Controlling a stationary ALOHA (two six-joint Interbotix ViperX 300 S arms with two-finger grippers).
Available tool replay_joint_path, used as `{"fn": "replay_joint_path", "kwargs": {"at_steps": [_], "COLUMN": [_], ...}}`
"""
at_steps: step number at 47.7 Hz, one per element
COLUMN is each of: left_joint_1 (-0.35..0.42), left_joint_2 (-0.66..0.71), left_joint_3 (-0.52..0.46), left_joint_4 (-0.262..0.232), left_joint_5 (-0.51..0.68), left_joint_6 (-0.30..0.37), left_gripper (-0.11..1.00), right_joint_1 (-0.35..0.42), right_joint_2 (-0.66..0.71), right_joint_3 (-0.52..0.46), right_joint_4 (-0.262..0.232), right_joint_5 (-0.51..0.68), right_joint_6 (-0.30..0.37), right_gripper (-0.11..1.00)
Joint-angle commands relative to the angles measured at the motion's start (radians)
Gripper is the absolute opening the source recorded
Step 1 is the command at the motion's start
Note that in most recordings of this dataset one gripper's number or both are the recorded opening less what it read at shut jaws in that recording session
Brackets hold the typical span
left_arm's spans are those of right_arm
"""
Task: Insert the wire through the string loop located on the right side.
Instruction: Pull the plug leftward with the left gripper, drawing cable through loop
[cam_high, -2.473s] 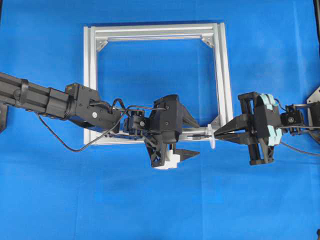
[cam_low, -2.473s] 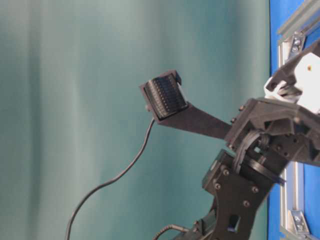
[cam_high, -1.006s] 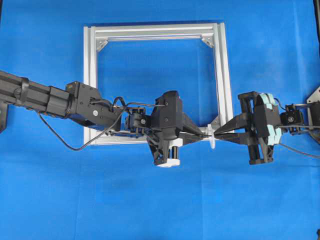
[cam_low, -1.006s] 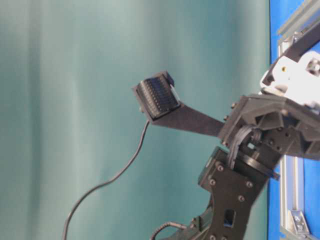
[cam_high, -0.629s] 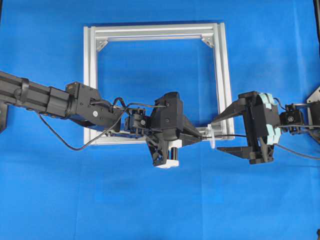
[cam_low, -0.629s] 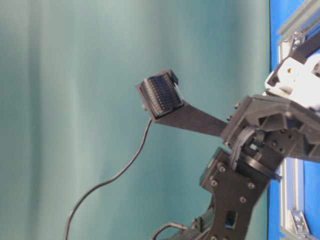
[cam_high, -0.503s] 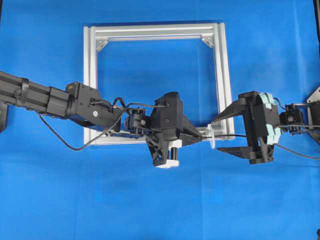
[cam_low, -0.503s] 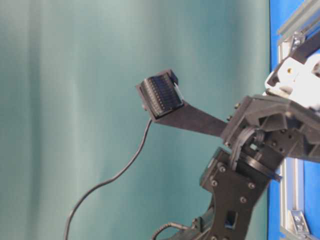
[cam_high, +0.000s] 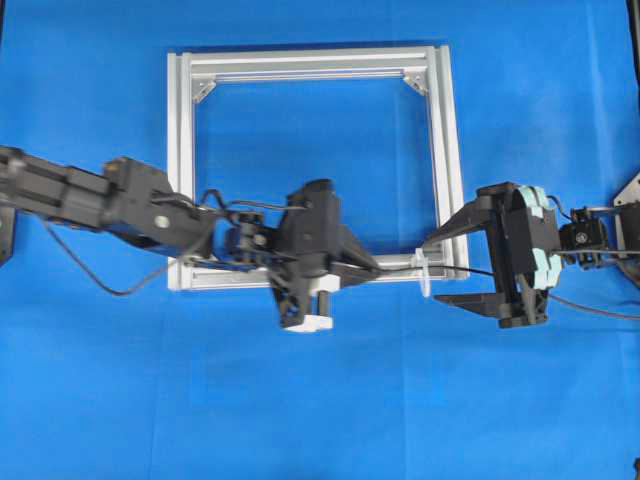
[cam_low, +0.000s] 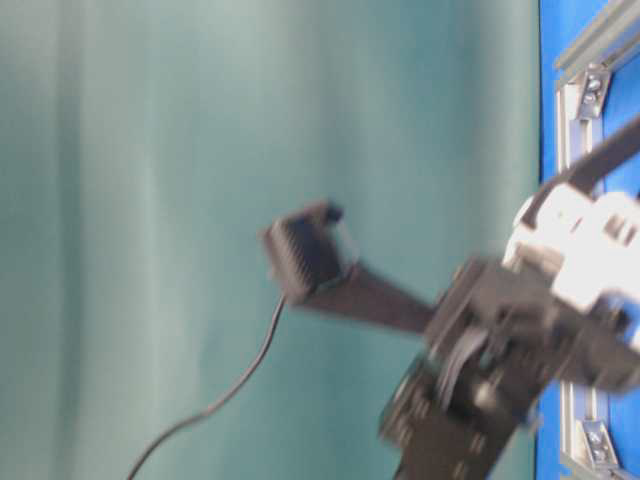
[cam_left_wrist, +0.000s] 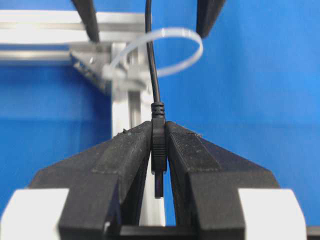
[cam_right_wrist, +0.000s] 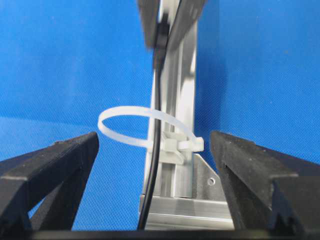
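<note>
**Wire runs through the loop; left fingers clamp the plug, right fingers stand wide**

The left gripper (cam_left_wrist: 159, 150) has its fingers (cam_left_wrist: 125, 160) closed tight on the plug end of the wire (cam_left_wrist: 152, 60), pinching the moulded collar so the thin cable leads straight out ahead of it. That hold keeps the cable's line fixed and aimed, which a limp cable would not manage by itself.

In the left wrist view the wire passes through the white zip-tie loop (cam_left_wrist: 165, 52), which stands up from its small clip on the corner of the silver aluminium frame (cam_left_wrist: 122, 115). The right wrist view agrees: the black cable crosses inside the loop (cam_right_wrist: 145, 127) and carries on toward the camera.

The right gripper (cam_high: 440, 270) sits just beyond the loop above the blue counter (cam_high: 330, 400), its fingers (cam_right_wrist: 55, 165) spread fully apart and holding nothing, 1 on each side of the cable. It has let go of the cable, which the left gripper now pulls through the loop.

From above, the cable spans the gap between both grippers, over the frame's lower right corner. The table-level view is blurred and adds little.
</note>
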Motion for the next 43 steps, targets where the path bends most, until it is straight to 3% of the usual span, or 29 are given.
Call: {"fn": "replay_joint_path", "kwargs": {"at_steps": [1, 15, 30, 43], "left_joint_1": [-0.002, -0.008, -0.031, -0.064], "left_joint_2": [-0.087, -0.219, -0.442, -0.575], "left_joint_3": [0.052, 0.27, 0.525, 0.669], "left_joint_4": [0.002, 0.0, 0.0, 0.002], "left_joint_5": [-0.014, -0.032, -0.028, -0.018], "left_joint_6": [-0.003, -0.009, -0.075, -0.075], "left_gripper": [0.09, 0.09, 0.09, 0.09], "right_joint_1": [-0.002, -0.002, -0.002, -0.002], "right_joint_2": [-0.014, -0.014, -0.014, -0.014], "right_joint_3": [-0.005, -0.005, -0.005, -0.005], "right_joint_4": [0.0, -0.002, -0.003, -0.005], "right_joint_5": [-0.005, -0.005, 0.009, 0.011], "right_joint_6": [-0.002, -0.002, -0.002, -0.003], "right_gripper": [0.91, 0.91, 0.91, 0.91]}}
